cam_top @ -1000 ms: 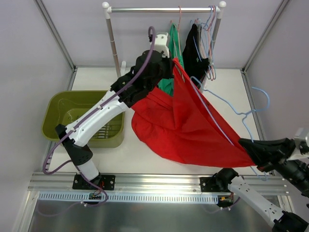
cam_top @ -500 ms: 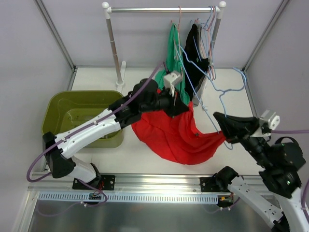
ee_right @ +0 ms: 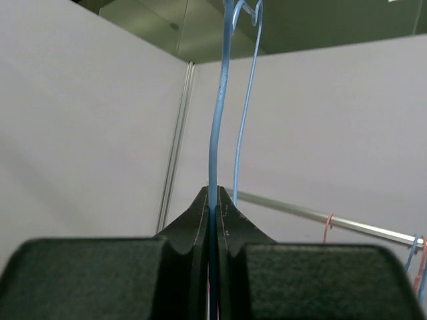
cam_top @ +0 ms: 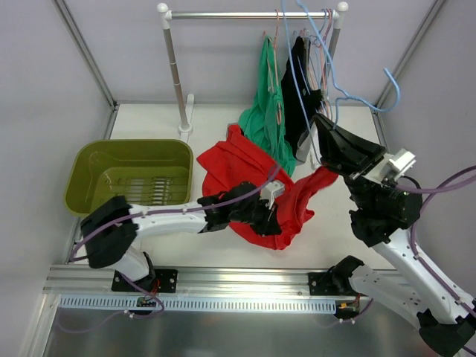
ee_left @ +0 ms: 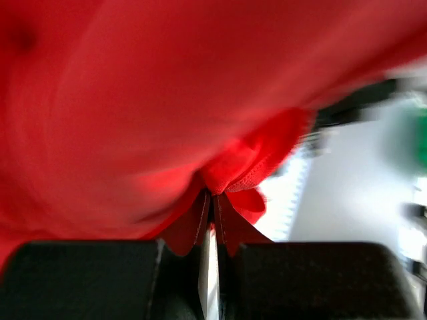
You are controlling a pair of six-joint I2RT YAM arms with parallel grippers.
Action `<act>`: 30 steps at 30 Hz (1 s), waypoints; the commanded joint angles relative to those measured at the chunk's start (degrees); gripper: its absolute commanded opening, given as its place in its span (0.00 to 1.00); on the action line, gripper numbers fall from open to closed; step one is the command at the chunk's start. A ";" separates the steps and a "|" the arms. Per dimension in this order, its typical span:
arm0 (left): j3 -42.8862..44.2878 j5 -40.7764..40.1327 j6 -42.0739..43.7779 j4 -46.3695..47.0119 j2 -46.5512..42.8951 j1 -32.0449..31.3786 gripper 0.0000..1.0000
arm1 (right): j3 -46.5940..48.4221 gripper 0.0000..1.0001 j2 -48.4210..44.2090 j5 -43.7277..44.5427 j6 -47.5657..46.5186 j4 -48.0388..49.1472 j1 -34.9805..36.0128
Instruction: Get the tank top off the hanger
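Low over the near middle of the bench (cam_top: 149, 123), we see the left arm (cam_top: 167, 217) stretched almost flat, running from its base at the near left corner rightward to the left gripper (cam_top: 273, 216). From the left wrist camera, that gripper is pinched tight on a hemmed fold of the red tank top (cam_top: 238, 167), with the cloth bunched between the closed jaws and filling most of the view above them.

We find the tank top heaped on the bench at the centre, just right of the green bin (cam_top: 126, 175). One corner trails rightward to a spot below the right gripper (cam_top: 321, 120). We cannot tell whether that corner touches the hanger.

Over on the right, the right arm (cam_top: 387, 216) rises from its base at the near edge, elbows upward, and points its gripper up and toward the far left. From the right wrist camera, the jaws are closed on the blue wire hanger (cam_top: 332, 71), with the thin wire clamped between them. The hanger's wire rises bare from the gripper and curls over toward the right.

Behind both arms, the rail (cam_top: 253, 14) carries a green garment (cam_top: 264, 111), a black garment (cam_top: 297, 82) and more wire hangers.
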 commanded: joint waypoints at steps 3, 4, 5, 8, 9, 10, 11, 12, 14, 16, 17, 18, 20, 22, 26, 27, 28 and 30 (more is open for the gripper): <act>-4.43 -12.98 -5.24 1.25 7.35 -1.59 0.00 | 5.17 0.00 -1.18 3.55 -6.71 11.70 0.17; -4.87 -15.96 -6.20 0.98 7.36 -1.86 0.00 | 5.44 0.00 -1.62 4.26 -7.25 6.80 0.17; -5.75 -17.38 -6.73 0.55 6.84 -1.86 0.00 | 5.53 0.00 -1.62 5.31 -7.69 5.10 0.17; -5.76 -22.21 -7.27 -4.27 4.04 -1.95 0.00 | 9.56 0.00 -2.06 6.81 -6.30 -12.97 0.17; -5.23 -23.80 -6.83 -6.38 2.80 -1.86 0.00 | 12.97 0.00 -1.54 7.42 -4.38 -21.46 0.26; -4.44 -25.55 -6.65 -11.01 1.57 -2.03 0.00 | 14.91 0.00 -0.93 8.21 0.26 -26.16 0.17; -4.00 -29.48 -6.39 -13.15 -1.75 -2.04 0.00 | 16.93 0.00 0.73 9.26 2.04 -30.38 0.26; -3.65 -31.44 -6.30 -15.95 -3.78 -2.04 0.00 | 18.96 0.00 1.79 10.06 3.54 -38.26 0.26; -1.81 -37.22 -5.42 -23.69 -9.22 -2.04 0.15 | 26.68 0.00 6.78 13.84 8.56 -47.17 0.26; 0.47 -40.93 -5.07 -28.96 -12.84 -1.95 0.50 | 34.05 0.00 10.92 14.11 11.09 -57.90 0.35; 1.09 -42.43 -5.07 -33.25 -16.42 -1.95 0.64 | 35.14 0.00 12.60 14.02 11.63 -59.33 0.35; 1.62 -44.36 -4.90 -35.12 -18.20 -1.95 0.69 | 35.84 0.00 15.14 15.15 12.60 -61.17 0.52; 2.68 -45.43 -4.54 -37.94 -23.46 -1.95 0.80 | 37.43 0.00 17.17 16.65 14.62 -62.50 0.96; 3.12 -45.87 -4.37 -41.20 -26.73 -1.95 0.88 | 38.75 0.00 20.25 18.67 15.94 -64.78 1.49; 3.91 -43.86 -2.61 -45.15 -35.51 -1.95 0.99 | 42.35 0.00 26.40 19.91 16.74 -66.98 2.98; 4.09 -42.98 -0.96 -46.12 -36.75 -1.95 0.99 | 44.97 0.00 27.98 20.69 16.56 -67.95 3.07; 4.70 -40.97 -0.07 -46.74 -37.81 -1.95 0.99 | 46.38 0.00 31.65 20.79 16.21 -68.04 3.07; 5.32 -39.38 1.43 -48.05 -40.62 -1.95 0.99 | 52.16 0.00 35.97 21.93 13.85 -68.04 3.07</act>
